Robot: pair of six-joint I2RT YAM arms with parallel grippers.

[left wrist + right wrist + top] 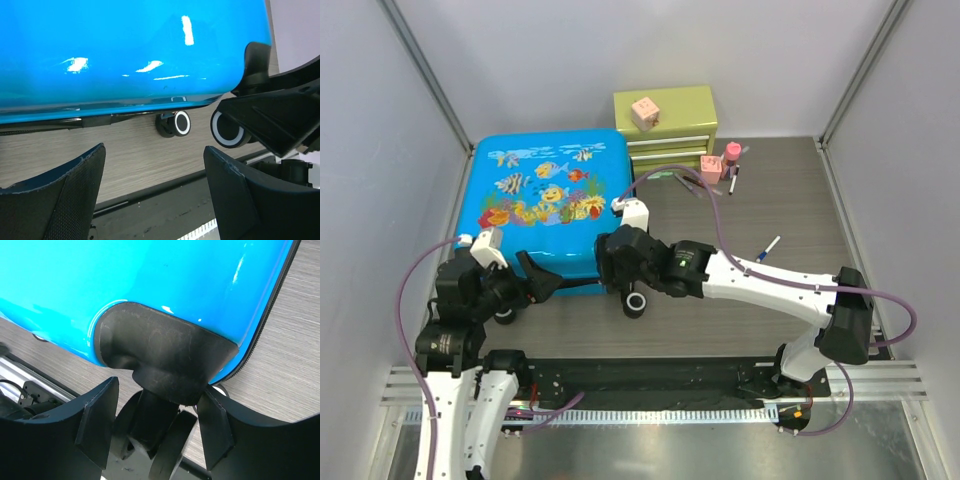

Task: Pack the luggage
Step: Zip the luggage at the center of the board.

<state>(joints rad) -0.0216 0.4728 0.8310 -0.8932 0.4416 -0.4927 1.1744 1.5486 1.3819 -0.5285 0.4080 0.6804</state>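
The luggage (545,205) lies flat and shut on the left rear part of the desk (770,190), its fish-and-coral shell facing up. Its near edge faces both arms.

The left claw (546,282) is well above the desk at the middle of the near edge of the luggage. In the left wrist view its fingers (75,185) are spread wide with nothing between them. They point along the desk just under the blue shell, where two black wheels with white rims (181,122) show.

The right arm reaches across from the right, and the right claw (617,265) is at the near right corner of the luggage. In the right wrist view its fingers (100,420) stand apart on either side of the black wheel mount (160,350) set into the blue corner. The wheel's stem hangs down between them. One finger is clear of the stem; the other is close against the mount, and whether it touches cannot be told.

Behind the luggage to the right stands a green drawer chest (670,125) with a pink cube (644,112) on top. A pen (769,247) lies on the desk, well apart from the luggage.
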